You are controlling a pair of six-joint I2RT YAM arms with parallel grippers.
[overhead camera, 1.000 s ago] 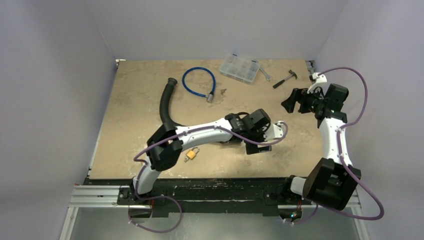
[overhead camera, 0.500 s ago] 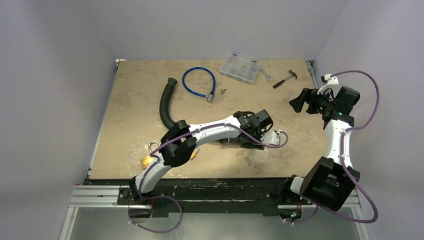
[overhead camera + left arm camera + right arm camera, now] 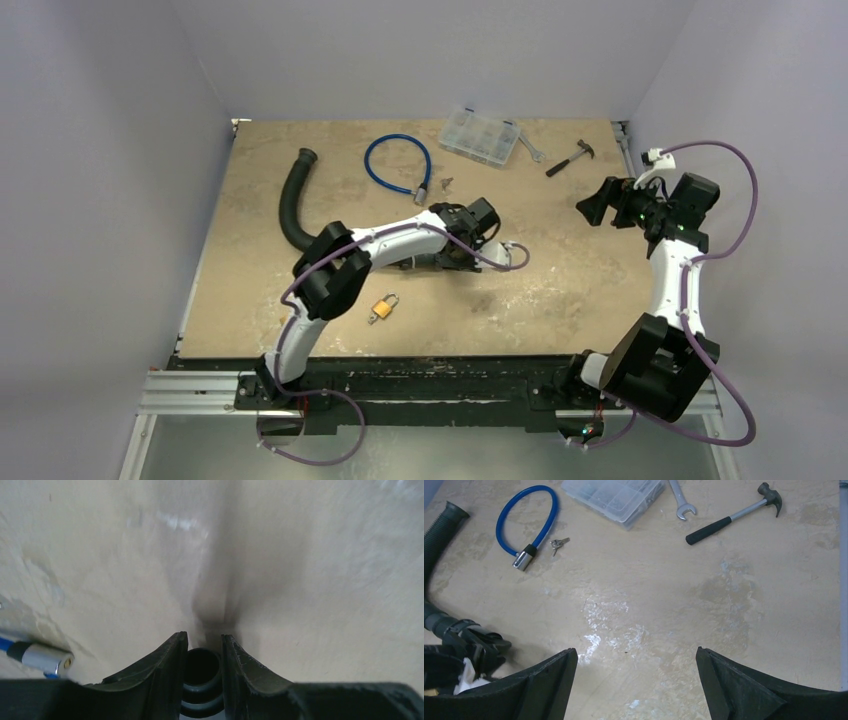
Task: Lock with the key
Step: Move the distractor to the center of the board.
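A small bunch of keys [image 3: 446, 183] lies on the table beside the metal end of a blue cable lock [image 3: 398, 165]. A brass padlock [image 3: 383, 306] lies near the front, below my left arm. My left gripper [image 3: 448, 258] sits low at the table's middle. In the left wrist view its fingers [image 3: 175, 655] press on both sides of the open end of a black ribbed hose [image 3: 200, 667]. The cable lock's metal end [image 3: 42, 657] shows at that view's left edge. My right gripper [image 3: 590, 205] hovers open at the right, with keys [image 3: 558, 543] and cable lock [image 3: 526, 520] far ahead of it.
The black hose [image 3: 291, 205] curves up the left side of the table. At the back lie a clear parts box [image 3: 481, 134], a wrench [image 3: 530, 147] and a hammer [image 3: 570, 158]. White walls close in the table on three sides.
My left gripper has closed onto the hose end and drawn back to the left, and the hose's far end has swung left. The right arm shifted slightly right, then held still.
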